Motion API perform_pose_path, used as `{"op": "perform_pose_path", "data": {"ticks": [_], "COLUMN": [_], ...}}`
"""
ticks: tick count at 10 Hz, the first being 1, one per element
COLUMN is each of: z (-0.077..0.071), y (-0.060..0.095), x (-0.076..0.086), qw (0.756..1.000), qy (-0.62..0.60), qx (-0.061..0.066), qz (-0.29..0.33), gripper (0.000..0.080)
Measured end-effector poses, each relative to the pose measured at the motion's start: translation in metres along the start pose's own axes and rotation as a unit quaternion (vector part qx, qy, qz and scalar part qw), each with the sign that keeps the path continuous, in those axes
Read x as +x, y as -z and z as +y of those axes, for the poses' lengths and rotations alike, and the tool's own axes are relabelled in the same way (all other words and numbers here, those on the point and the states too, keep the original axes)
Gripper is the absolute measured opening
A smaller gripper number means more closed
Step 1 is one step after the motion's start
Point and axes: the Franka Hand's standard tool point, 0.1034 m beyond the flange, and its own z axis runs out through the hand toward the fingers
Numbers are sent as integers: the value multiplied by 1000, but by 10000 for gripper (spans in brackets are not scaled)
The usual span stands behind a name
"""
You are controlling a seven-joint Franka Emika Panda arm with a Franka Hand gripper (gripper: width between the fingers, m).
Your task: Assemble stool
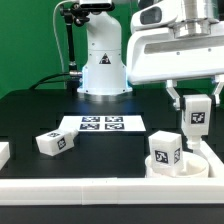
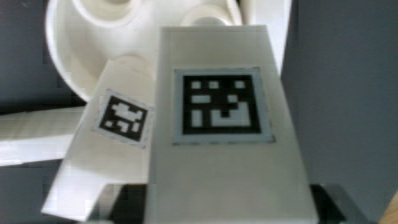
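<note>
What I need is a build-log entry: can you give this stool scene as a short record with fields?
gripper: shut on the held leg
seat: exterior view's right, on the table
held leg: upright, close above the seat
second leg: standing in the seat
loose leg: lying beside the marker board, toward the exterior view's left

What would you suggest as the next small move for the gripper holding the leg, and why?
Probably lower the held leg a little toward the seat. The gripper is shut on it, and it hangs above the seat, apart from it, beside the standing leg already set in the seat.
</note>
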Motion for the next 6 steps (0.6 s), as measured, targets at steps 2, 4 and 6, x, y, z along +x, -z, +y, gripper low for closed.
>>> {"op": "perform_pose_path", "data": {"ticks": [2, 4, 6], "z": [0, -6, -22], "y": [0, -3, -11], "x": [0, -2, 10], "qw": [1000, 1000, 999], "qy": [-2, 8, 24], "qx": [1, 1, 1], "qz": [0, -3, -24], "gripper": [340, 340, 340]}}
